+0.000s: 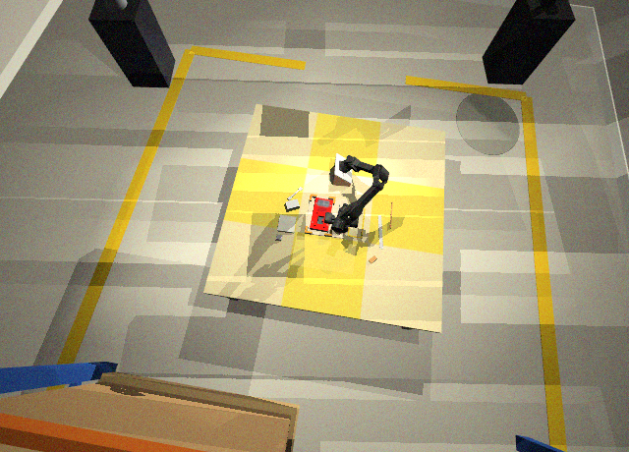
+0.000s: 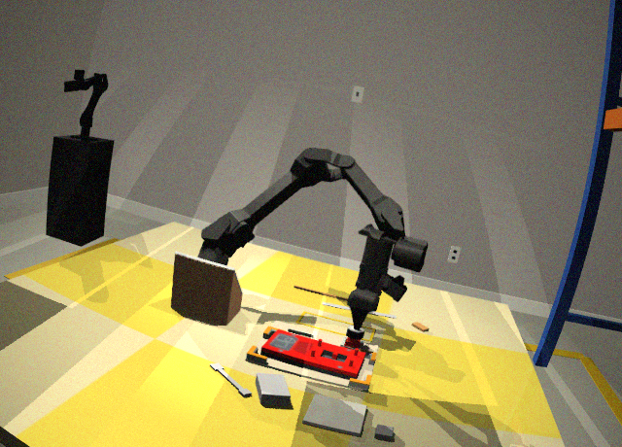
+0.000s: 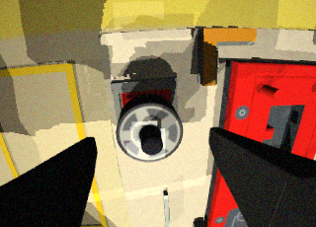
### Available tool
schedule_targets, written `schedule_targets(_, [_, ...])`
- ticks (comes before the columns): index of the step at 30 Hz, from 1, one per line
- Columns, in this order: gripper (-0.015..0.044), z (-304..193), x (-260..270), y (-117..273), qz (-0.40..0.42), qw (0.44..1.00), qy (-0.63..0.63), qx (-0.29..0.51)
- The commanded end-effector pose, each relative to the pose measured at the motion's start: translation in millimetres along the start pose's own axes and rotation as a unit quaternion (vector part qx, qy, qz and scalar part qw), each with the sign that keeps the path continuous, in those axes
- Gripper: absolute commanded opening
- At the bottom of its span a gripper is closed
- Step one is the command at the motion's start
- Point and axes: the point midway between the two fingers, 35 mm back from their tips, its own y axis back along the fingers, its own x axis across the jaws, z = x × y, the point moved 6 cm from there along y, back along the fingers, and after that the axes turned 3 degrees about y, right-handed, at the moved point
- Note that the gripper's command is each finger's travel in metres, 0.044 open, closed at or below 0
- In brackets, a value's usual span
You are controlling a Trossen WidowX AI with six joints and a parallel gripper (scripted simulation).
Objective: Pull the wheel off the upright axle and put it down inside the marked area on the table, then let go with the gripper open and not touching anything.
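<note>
The wheel [image 3: 134, 125] [image 2: 354, 335], a black tyre with a grey and white face, sits on the upright axle [image 3: 151, 144], whose dark tip shows through the hub. A red block [image 3: 129, 96] [image 2: 353, 343] shows beneath it. My gripper [image 3: 153, 140] [image 2: 358, 326] points down above the wheel. It is open, with one finger on each side of the wheel in the wrist view and space between. Whether the tips reach down to wheel height is unclear. The marked area, a yellow outline [image 3: 75, 96] [image 2: 301, 317], lies left of the wheel in the wrist view.
A red panel [image 3: 242, 89] [image 2: 306, 348] [image 1: 317, 213] with orange corner brackets stands close beside the wheel. A white strip [image 2: 381, 314], a thin brown rod [image 2: 316, 291] and an orange block [image 2: 420, 326] lie beyond. Grey blocks and a plate [image 2: 335, 413] lie in front.
</note>
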Motion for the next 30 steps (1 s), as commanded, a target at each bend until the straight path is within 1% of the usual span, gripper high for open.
schedule_targets(1, [0.03,-2.6,0.7,-21.6,0.004,1.0,-0.005,0.0])
schedule_targets(6, [0.03,-2.9,1.0,-24.0,0.004,1.0,-0.005,0.0])
schedule_targets(10, [0.0195,-2.7,1.7,-20.5,0.002,1.0,0.0,0.004])
schedule_targets(18, [0.0142,-2.7,1.7,-20.5,0.002,1.0,0.0,0.004])
schedule_targets(23, [0.001,-2.7,1.6,-19.7,0.002,1.0,0.0,0.004])
schedule_targets(24, [0.0,-2.7,1.6,-19.4,0.002,1.0,-0.001,0.004])
schedule_targets(30, [0.0,-2.6,1.5,-17.4,0.002,1.0,-0.001,0.004])
